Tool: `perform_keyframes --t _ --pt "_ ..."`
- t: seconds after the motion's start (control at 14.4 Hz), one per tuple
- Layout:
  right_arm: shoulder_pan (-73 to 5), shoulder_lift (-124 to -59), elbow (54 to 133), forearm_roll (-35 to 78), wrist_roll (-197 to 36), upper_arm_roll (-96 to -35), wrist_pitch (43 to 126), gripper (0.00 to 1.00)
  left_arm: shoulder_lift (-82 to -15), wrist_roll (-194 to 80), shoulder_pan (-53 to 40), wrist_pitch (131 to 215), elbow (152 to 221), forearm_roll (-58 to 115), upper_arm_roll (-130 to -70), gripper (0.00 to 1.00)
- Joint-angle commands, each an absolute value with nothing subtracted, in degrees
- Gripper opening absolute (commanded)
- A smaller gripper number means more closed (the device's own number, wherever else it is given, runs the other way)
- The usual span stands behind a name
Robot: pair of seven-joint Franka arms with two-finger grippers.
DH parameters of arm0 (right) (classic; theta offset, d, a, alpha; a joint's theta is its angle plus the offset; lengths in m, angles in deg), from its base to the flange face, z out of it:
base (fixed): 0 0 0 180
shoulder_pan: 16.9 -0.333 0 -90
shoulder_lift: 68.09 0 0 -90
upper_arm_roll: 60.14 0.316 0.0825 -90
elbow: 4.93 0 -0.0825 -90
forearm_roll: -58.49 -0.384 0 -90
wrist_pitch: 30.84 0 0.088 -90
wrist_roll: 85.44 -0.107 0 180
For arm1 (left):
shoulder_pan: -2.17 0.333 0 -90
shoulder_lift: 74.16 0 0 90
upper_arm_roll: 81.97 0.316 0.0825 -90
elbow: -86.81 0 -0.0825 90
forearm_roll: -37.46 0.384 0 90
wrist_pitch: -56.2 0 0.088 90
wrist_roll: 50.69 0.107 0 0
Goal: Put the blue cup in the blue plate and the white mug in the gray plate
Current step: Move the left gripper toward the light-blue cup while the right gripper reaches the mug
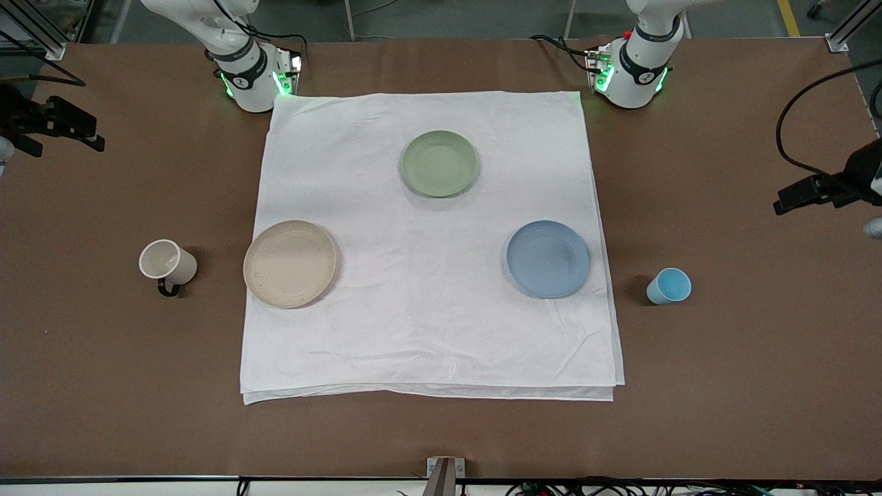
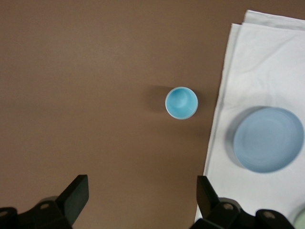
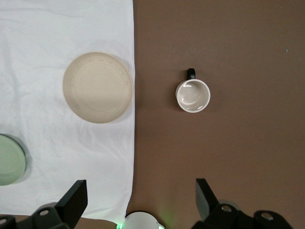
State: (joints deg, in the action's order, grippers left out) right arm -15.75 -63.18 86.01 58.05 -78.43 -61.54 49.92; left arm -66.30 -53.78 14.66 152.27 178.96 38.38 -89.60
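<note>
The blue cup (image 1: 669, 286) is seen upright on the bare brown table (image 1: 744, 358) toward the left arm's end, just off the edge of the white cloth (image 1: 427, 331). The blue plate (image 1: 548, 259) lies on the cloth near that edge, apart from the cup and holding nothing. The white mug (image 1: 167, 262) stands upright on bare table toward the right arm's end, its black handle turned toward the front camera. The gray plate (image 1: 290, 263) lies at the cloth's edge beside the mug, not touching it, and is also unfilled. A green plate (image 1: 440, 163) rests on the cloth nearer the robot bases than the other two plates.

In the front view only dark parts of the two hands are caught at the picture's edges, and their fingers cannot be made out there. The wrist views supply this. The left gripper (image 2: 143, 195) is shown high over bare table with its two fingers spread wide and nothing between them; the cup (image 2: 181, 102) sits ahead of it, with the blue plate (image 2: 269, 139) off to one side. The right gripper (image 3: 142, 198) is likewise spread wide and holding nothing, over the cloth's edge; the mug (image 3: 193, 95) and gray plate (image 3: 98, 87) lie ahead of it.

Only a sliver of the green plate is caught at the edge of the left wrist view and about half of it in the right, and the fingers are cut off at their bases.
</note>
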Motion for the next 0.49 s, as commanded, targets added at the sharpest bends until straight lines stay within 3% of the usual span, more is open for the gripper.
perform_keyframes --t 0.0,0.28,0.42 --pt "-15.76 -61.85 86.75 58.58 -78.41 -61.46 49.93 1.00 -65.37 -53.85 14.39 163.89 187.58 37.81 -89.88 1.00" --pt "-14.89 -64.56 85.51 59.36 -78.58 -61.90 50.71 1.00 -61.96 -54.12 14.04 180.45 198.24 37.90 -90.32 1.00" --pt "-12.18 -71.13 85.08 59.28 -78.32 -62.08 55.26 1.00 -58.71 -54.12 14.13 185.11 199.75 37.90 -90.41 0.94"
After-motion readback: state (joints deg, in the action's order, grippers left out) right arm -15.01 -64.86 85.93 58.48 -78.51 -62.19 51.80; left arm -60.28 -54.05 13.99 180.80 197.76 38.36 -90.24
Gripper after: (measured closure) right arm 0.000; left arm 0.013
